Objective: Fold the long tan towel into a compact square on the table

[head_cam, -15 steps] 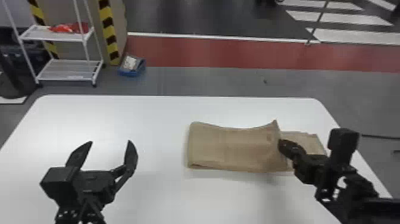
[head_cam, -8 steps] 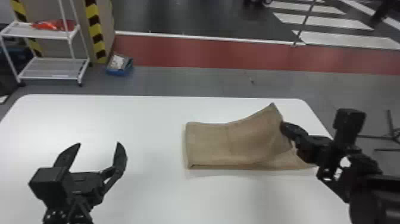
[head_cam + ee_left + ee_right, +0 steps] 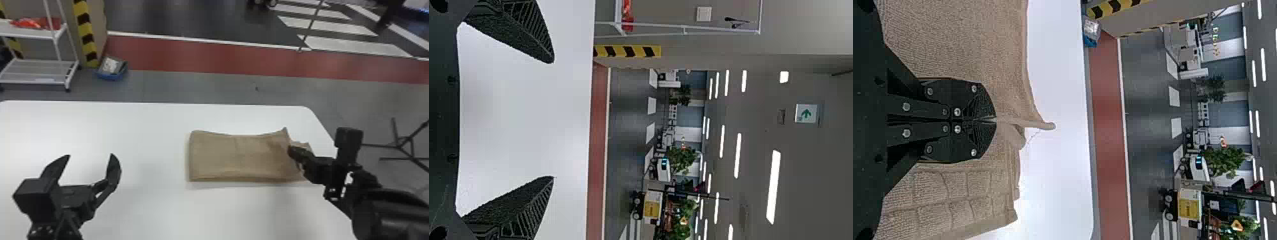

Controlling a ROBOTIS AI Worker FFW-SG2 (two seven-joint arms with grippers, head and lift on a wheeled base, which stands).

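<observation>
Right of head-view centre, your right gripper (image 3: 995, 120) is pinching the towel (image 3: 236, 156), and you're risking a skewed fold if that lone hold is pulling unevenly, your left gripper (image 3: 90, 155) sitting spread, lower left.

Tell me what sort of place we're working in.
Probably an indoor demo hall or test floor, made up like a street: white crossing stripes painted on dark flooring, a yellow-and-black hazard-striped edge, and a green-and-white exit-style arrow sign near long ceiling lights.
</observation>
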